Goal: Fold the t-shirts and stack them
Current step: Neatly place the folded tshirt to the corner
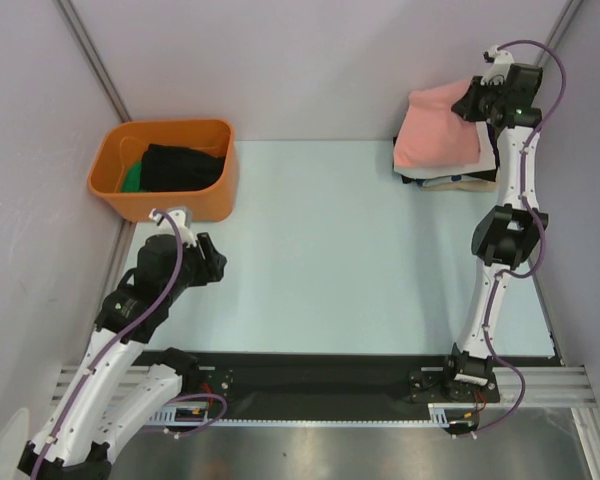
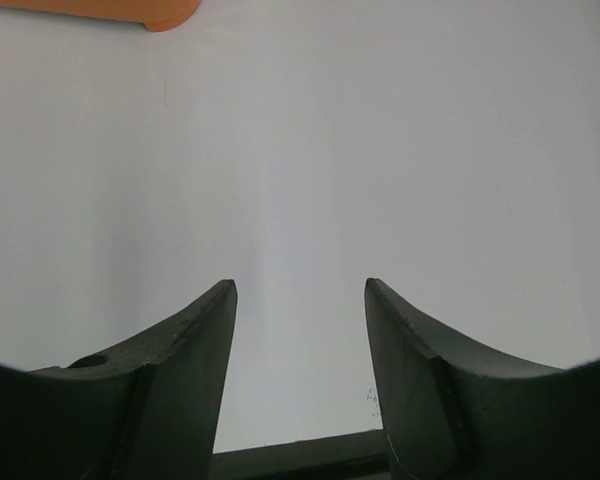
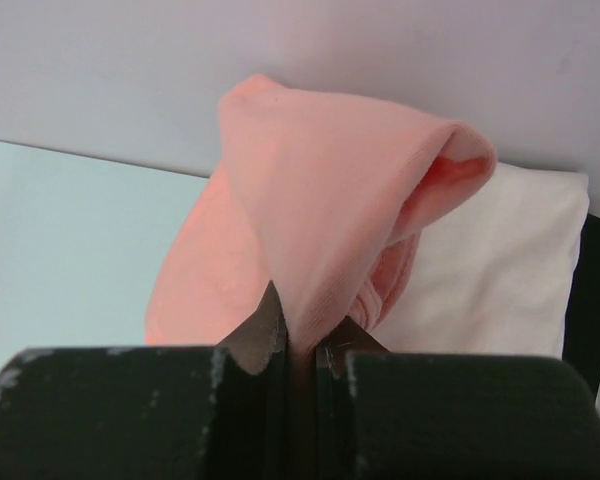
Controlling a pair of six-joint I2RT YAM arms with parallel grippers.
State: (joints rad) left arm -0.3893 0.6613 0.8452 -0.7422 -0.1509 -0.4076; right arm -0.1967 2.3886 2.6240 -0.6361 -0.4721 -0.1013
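Observation:
A salmon-pink t-shirt (image 1: 435, 132) hangs folded over a stack of folded t-shirts (image 1: 460, 178) at the table's far right corner. My right gripper (image 1: 477, 103) is shut on the pink cloth; in the right wrist view the pink t-shirt (image 3: 320, 230) bunches up between the closed jaws of that gripper (image 3: 302, 335). Below it lies the cream-white t-shirt (image 3: 500, 270), with a black one (image 3: 595, 290) at the right edge. My left gripper (image 1: 216, 262) hovers open over bare table near the left, and in its own view the left gripper (image 2: 300, 290) holds nothing.
An orange plastic tub (image 1: 165, 168) stands at the far left, holding dark and green cloth (image 1: 180, 165); its corner (image 2: 150, 12) shows in the left wrist view. Grey walls close in the table at the back and both sides. A black rail (image 1: 320, 385) runs along the near edge.

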